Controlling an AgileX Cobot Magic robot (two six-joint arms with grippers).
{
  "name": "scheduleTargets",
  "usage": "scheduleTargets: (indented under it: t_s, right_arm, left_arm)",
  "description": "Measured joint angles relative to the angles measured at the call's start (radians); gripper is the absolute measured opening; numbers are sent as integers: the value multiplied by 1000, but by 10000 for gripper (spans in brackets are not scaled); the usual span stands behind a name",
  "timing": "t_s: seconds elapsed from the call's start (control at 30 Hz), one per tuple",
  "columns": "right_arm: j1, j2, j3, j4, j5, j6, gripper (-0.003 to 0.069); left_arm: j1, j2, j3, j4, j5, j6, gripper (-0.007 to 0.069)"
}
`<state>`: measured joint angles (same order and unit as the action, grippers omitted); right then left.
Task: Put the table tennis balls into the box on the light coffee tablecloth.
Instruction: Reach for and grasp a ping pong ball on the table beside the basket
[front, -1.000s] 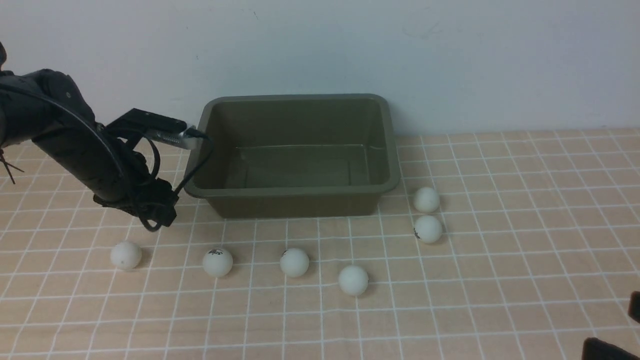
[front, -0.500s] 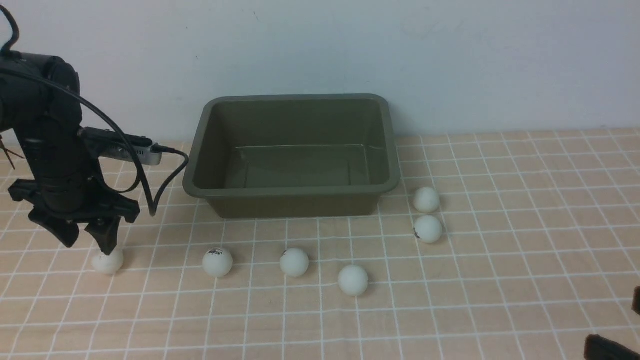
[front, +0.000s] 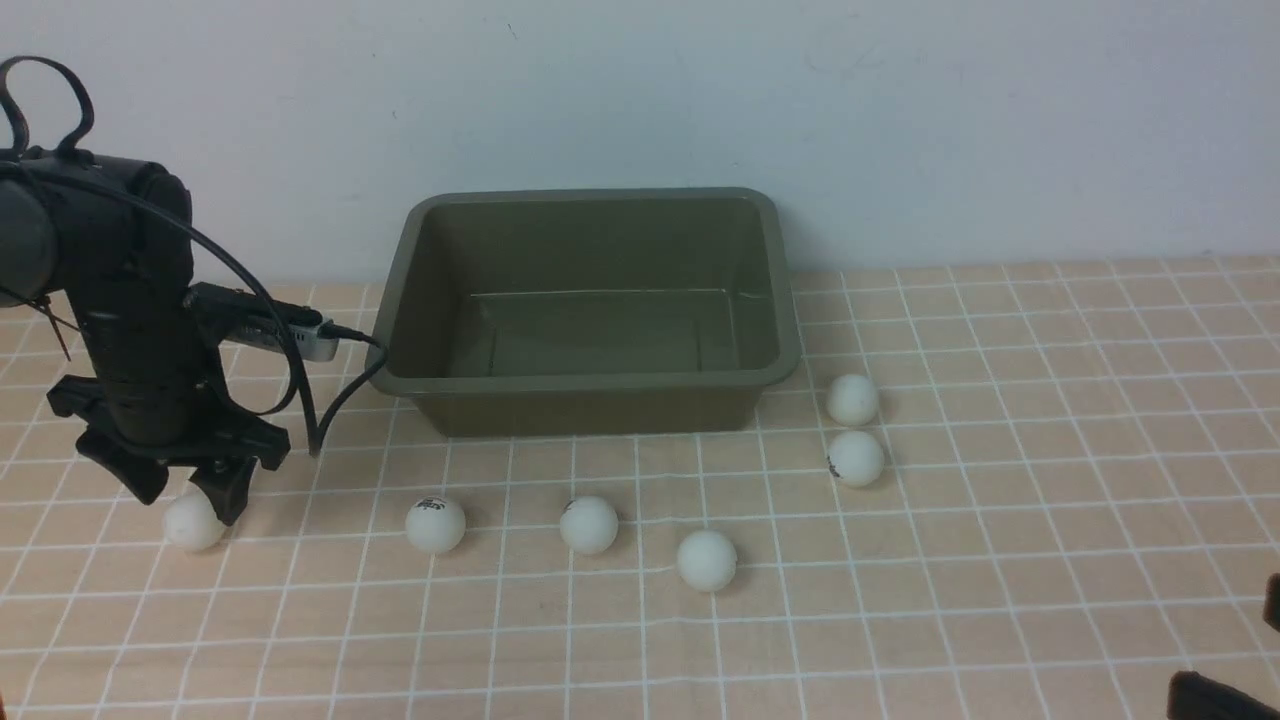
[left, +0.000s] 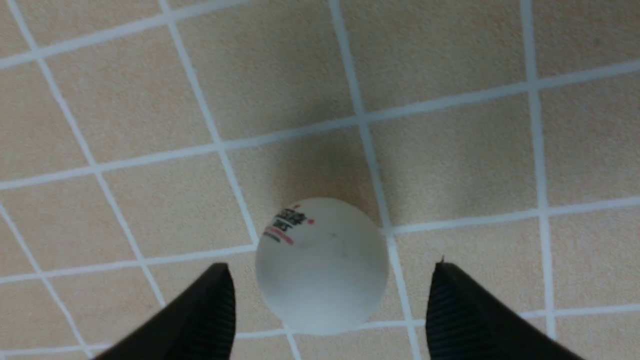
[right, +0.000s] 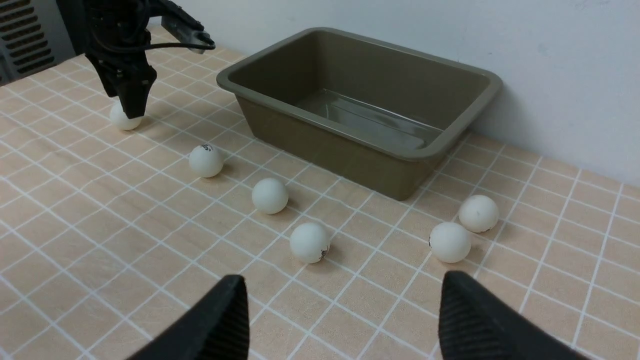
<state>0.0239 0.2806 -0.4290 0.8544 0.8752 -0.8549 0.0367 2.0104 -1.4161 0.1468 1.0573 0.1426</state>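
A pale bare wall (front: 900, 100) stands behind the light coffee tablecloth (front: 1000, 560), whose white grid covers the worktop. The leftmost ball (front: 192, 522) lies on the cloth close to its left edge, in front of the box and off past its left end. We see the left gripper (front: 185, 497) pointing straight down over it with its fingers (left: 210, 310) spread, one on either side. The left wrist view shows cloth between each fingertip and the ball, so nothing is clamped yet, and the ball sits a little nearer one finger than the other. That is our main worry: if that finger meets it first as the jaws close, so light and round a thing will likely roll out along the cloth, and a pinch above its widest part could squirt it free. The box (front: 590, 395) stands empty at the back edge, and a ball dropped from high might bounce back out. The gripper's cable (front: 313, 440) hangs just beside the box's left rim and may snag it on the carry. The five other balls (front: 435, 525) lie loose before the box's front and right end. The right gripper (right: 342, 300) hangs at the near right corner, fingers apart and empty.
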Motion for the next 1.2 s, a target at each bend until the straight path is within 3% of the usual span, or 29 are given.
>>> scheduleTargets:
  t_s: [0.67,0.83,1.07,1.2]
  right_arm:
    - [0,0,0,0,6,0,463]
    - [0,0,0,-1,6,0,463]
    - [0,0,0,-2,8,0,463]
    - [0,0,0,-2,8,0,463]
  left_arm:
    - [0,60,-1,17,-5,-20,426]
    - [0,60,-6,17,-5,-22,318]
    - [0,60,-117,-69,60,36,316]
    - [-1,61,-260,-183,120,87,316]
